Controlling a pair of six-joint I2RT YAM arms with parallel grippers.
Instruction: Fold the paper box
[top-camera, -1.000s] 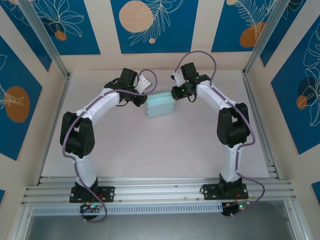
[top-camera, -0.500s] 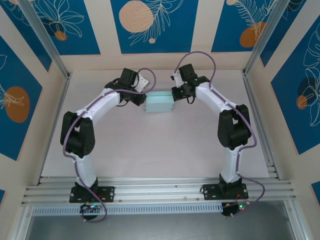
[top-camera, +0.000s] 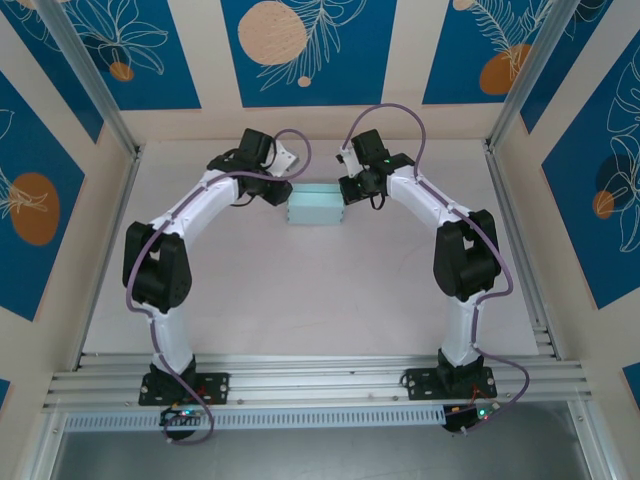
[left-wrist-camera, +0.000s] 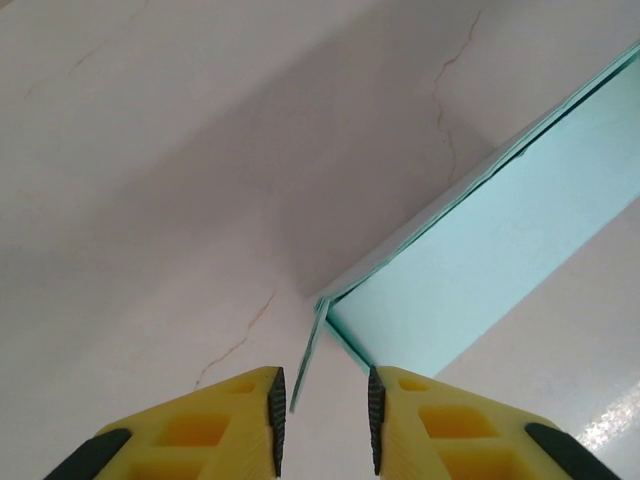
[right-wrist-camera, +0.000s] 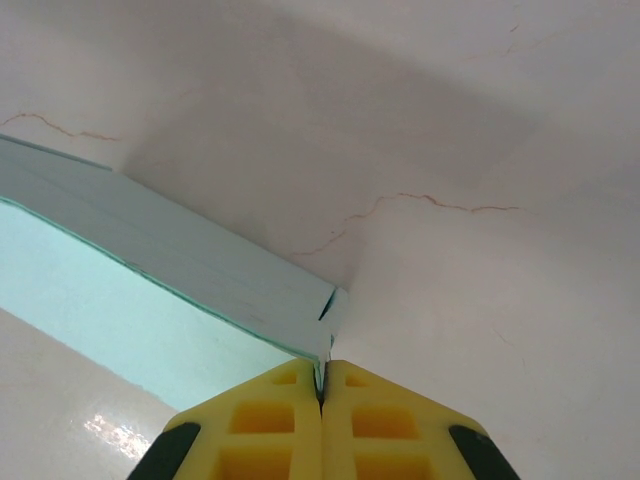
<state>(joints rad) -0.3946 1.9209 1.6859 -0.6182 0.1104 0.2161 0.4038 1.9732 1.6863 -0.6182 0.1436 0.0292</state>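
Pale light-blue, shallow rectangular thin-card paper box is held up above the white marbled desk, bridging the gap between both sets of jaws. Left jaws apart: a loose end flap at the box corner stands between them, unpinched. Right jaws together, clamped on the thin flap edge at the opposite end's corner.

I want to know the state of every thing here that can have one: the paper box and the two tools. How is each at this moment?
paper box: formed into a shallow box, held up between the tools, one thin end flap standing loose.
left tool: open, jaws apart around that loose flap edge, not pinching it.
right tool: shut, pinching thin card at the box's corner.
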